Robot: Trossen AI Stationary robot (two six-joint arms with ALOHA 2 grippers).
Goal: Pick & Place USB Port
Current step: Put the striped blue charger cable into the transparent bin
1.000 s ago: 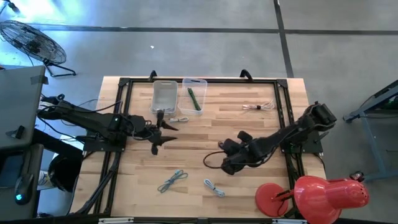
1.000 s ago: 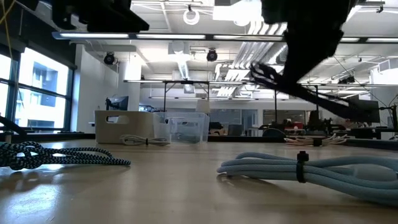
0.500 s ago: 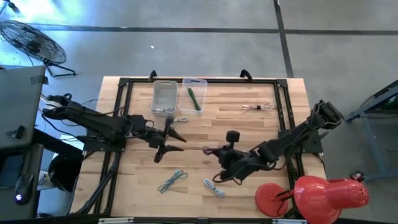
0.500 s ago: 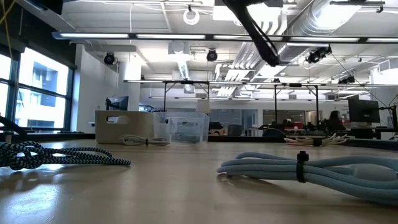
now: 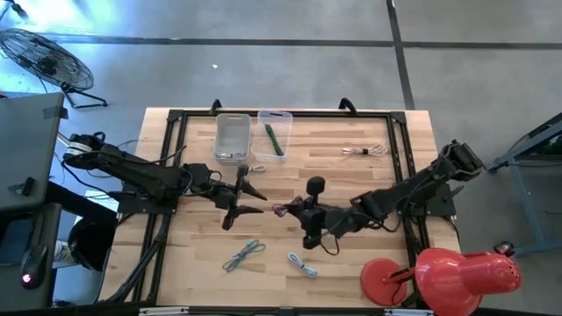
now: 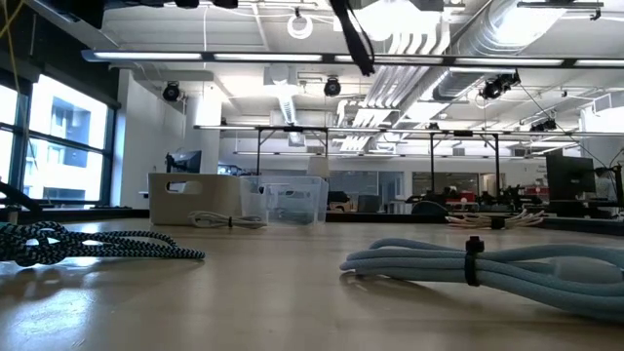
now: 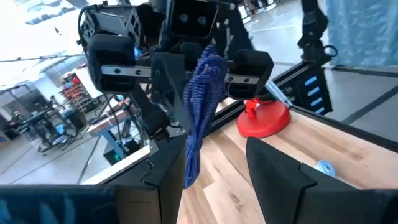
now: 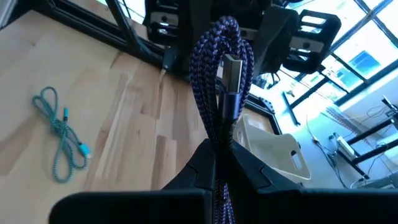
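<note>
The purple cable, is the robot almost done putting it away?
Not yet. Done: the right claw has picked up the braided purple cable and is shut on it, holding it above the table's middle, facing the open left claw. One green thing already lies in a clear bin. Left: placing it, plus the other cables on the table.

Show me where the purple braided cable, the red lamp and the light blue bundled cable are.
purple braided cable [image 8: 219, 68]: right wrist view, on the looped braid above the right gripper's shut fingers.
red lamp [image 5: 461, 279]: high view, on its red shade.
light blue bundled cable [image 6: 487, 265]: low view, middle of the bundle near its tie.
</note>
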